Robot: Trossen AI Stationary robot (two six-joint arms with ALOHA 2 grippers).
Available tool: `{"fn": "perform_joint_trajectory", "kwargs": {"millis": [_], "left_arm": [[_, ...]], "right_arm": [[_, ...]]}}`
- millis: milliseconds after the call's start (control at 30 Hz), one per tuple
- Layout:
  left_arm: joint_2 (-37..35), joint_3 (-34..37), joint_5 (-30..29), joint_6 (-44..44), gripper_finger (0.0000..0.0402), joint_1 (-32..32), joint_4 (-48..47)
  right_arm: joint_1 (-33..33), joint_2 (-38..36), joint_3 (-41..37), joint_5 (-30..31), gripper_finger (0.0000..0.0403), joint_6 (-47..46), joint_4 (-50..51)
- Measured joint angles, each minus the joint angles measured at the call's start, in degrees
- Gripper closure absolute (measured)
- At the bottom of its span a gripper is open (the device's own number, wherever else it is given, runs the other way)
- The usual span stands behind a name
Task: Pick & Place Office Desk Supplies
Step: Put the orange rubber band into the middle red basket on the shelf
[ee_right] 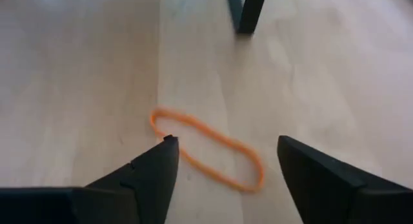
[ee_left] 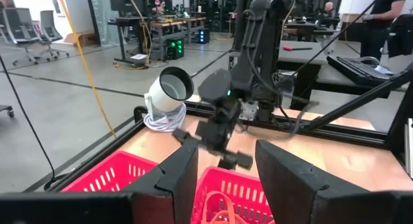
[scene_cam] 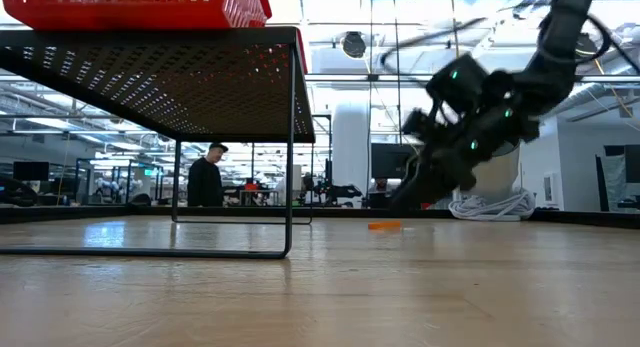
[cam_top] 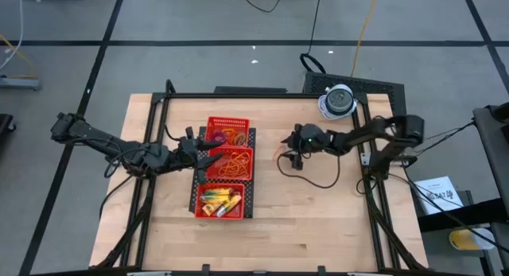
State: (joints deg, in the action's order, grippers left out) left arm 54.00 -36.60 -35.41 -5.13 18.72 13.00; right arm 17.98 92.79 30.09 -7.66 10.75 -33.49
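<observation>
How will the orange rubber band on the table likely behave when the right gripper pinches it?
Probably floppy: the orange rubber band lies as a thin, flattened loop between the open right gripper fingers. Likely very light. Lying flat on the table, it may slip the pinch.

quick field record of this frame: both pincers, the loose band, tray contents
right pincer: open, low over the thin orange rubber-band loop, not gripping it
band: flat on the wooden table, right of the tray
left pincer: over the red mesh three-compartment tray, jaws apart, nothing visibly held
tray: orange bands in two compartments, yellow items in the third
</observation>
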Motion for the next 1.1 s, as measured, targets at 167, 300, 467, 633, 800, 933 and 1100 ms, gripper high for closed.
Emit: {"fn": "perform_joint_trajectory", "kwargs": {"millis": [167,300,467,633,800,933,1100], "left_arm": [[0.0,0.0,0.0,0.0,0.0236,0.0,-0.3],[0.0,0.0,0.0,-0.3,0.0236,0.0,-1.1],[0.0,0.0,0.0,-1.0,0.0236,0.0,-1.1],[0.0,0.0,-0.1,-1.0,0.0236,0.0,-1.2],[0.0,0.0,-0.1,-1.0,0.0236,0.0,-1.2],[0.0,0.0,-0.2,-1.0,0.0236,0.0,-1.2],[0.0,0.0,-0.2,-1.0,0.0236,0.0,-1.2]], "right_arm": [[0.2,7.1,0.2,-0.3,0.0141,1.3,-4.0],[1.1,10.8,0.3,-0.8,0.0151,1.5,-4.6],[2.0,11.8,0.3,-4.3,0.0187,-0.3,-3.5],[2.0,11.6,0.2,-4.4,0.0254,-0.4,-1.3],[1.9,11.6,0.2,-4.6,0.0331,1.0,-0.6],[1.8,11.6,0.2,-4.9,0.0392,3.6,-0.4],[1.8,11.7,0.1,-5.9,0.0399,2.5,-2.9]]}}
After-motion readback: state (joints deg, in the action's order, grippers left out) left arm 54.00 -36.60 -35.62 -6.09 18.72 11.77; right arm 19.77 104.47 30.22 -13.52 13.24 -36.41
